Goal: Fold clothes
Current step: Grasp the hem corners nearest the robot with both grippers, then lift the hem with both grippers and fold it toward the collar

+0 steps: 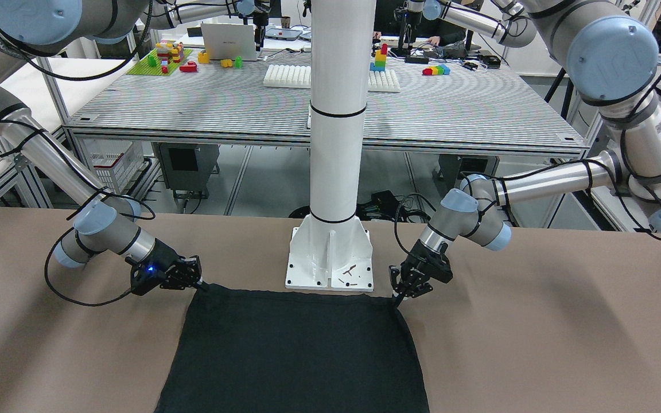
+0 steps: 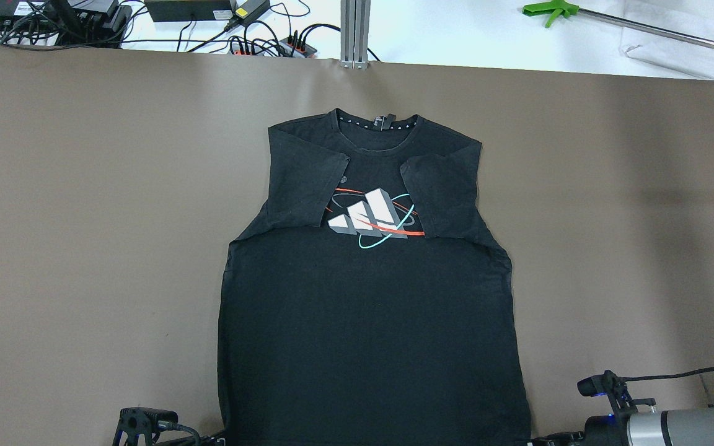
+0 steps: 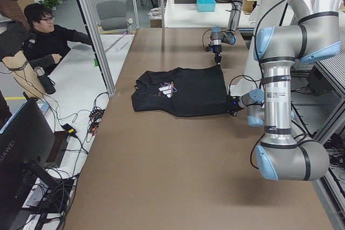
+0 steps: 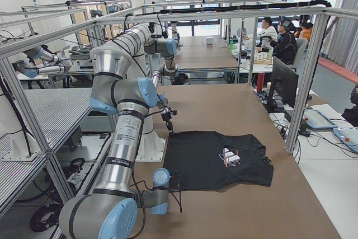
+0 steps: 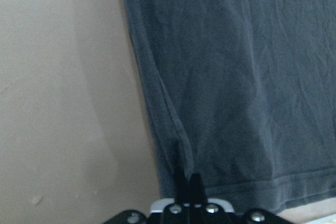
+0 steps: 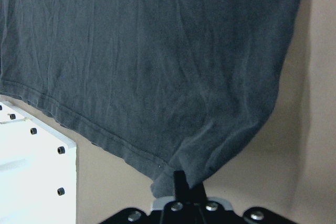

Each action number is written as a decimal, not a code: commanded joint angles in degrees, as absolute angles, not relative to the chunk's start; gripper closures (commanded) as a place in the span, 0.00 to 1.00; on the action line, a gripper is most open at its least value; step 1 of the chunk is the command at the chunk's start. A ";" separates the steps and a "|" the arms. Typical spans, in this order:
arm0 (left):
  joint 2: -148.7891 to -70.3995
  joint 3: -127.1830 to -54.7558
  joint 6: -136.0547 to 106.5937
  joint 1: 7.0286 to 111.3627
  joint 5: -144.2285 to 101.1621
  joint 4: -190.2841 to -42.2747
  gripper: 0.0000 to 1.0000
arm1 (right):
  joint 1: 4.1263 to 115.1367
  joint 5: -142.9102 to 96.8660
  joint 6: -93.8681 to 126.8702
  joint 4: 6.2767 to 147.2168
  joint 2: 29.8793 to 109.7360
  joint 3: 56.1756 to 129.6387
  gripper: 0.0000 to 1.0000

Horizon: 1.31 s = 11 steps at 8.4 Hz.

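Note:
The clothes are one black T-shirt (image 2: 369, 322) that lies flat on the brown table, with both sleeves folded in over a grey, red and teal chest print (image 2: 372, 217). Its hem faces the robot. My left gripper (image 1: 397, 298) is shut on the hem corner by the pole base; the left wrist view shows the closed fingers (image 5: 186, 179) pinching the fabric (image 5: 236, 77). My right gripper (image 1: 201, 285) is shut on the other hem corner, which bunches at its fingers (image 6: 181, 179) in the right wrist view. Both corners sit low at the table.
The white pole's base plate (image 1: 330, 258) stands just behind the hem, between the two grippers, and also shows in the right wrist view (image 6: 31, 161). Cables and a power strip (image 2: 270, 43) lie beyond the table's far edge. An operator (image 3: 48, 41) sits off that side.

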State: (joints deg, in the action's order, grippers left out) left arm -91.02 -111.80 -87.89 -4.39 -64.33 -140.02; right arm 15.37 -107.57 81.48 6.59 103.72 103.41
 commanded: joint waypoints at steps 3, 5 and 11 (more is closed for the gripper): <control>-82.64 -124.06 -86.92 -0.98 -74.84 -141.50 1.00 | 20.64 -115.11 83.04 1.52 105.71 106.07 1.00; -82.70 -127.08 -85.09 1.13 -83.44 -148.23 1.00 | 20.66 -118.11 89.44 -11.45 108.71 105.82 1.00; -76.64 -125.08 -84.47 7.12 -106.61 -177.01 1.00 | 20.13 -125.77 107.66 -38.14 108.28 105.74 1.00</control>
State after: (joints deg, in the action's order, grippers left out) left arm -77.16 -126.13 -84.87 6.54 -105.23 -174.67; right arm 20.19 -124.97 105.09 -34.17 108.73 106.05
